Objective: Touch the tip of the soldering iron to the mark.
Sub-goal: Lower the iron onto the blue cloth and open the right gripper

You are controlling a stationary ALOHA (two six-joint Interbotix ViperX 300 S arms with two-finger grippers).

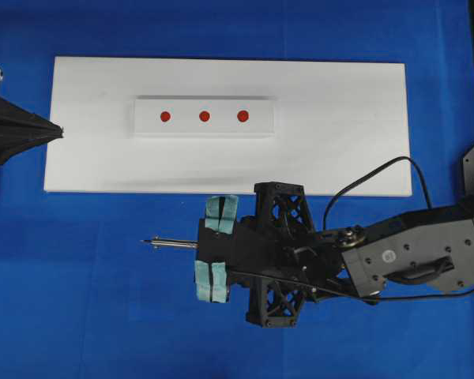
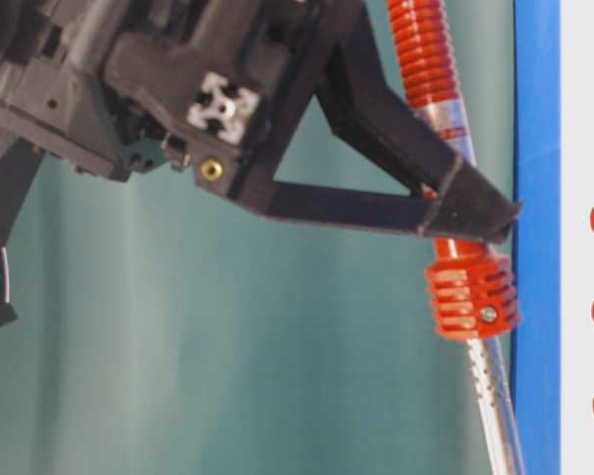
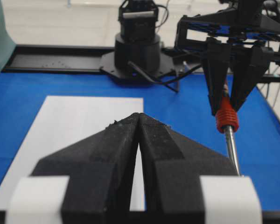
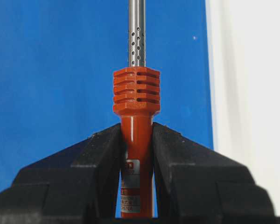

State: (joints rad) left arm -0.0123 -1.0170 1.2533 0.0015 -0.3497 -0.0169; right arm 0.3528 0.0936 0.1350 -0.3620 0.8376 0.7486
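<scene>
**Iron gripped, tip off the board**

The right gripper [image 1: 213,249] is clenched on the soldering iron [image 4: 136,126] by its red-orange handle. The shaft points toward 9 o'clock over the blue table [image 1: 79,300], its tip well apart from the mark [image 1: 205,116], which sits at 12 o'clock on the white block [image 1: 257,126]. The left gripper [image 3: 139,119] is closed, empty, at the board's [image 1: 340,158] 9 o'clock edge.

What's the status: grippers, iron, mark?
Right gripper shut on soldering iron. Left gripper shut, empty. Tip over blue mat, short of the mark. Nothing between.
</scene>
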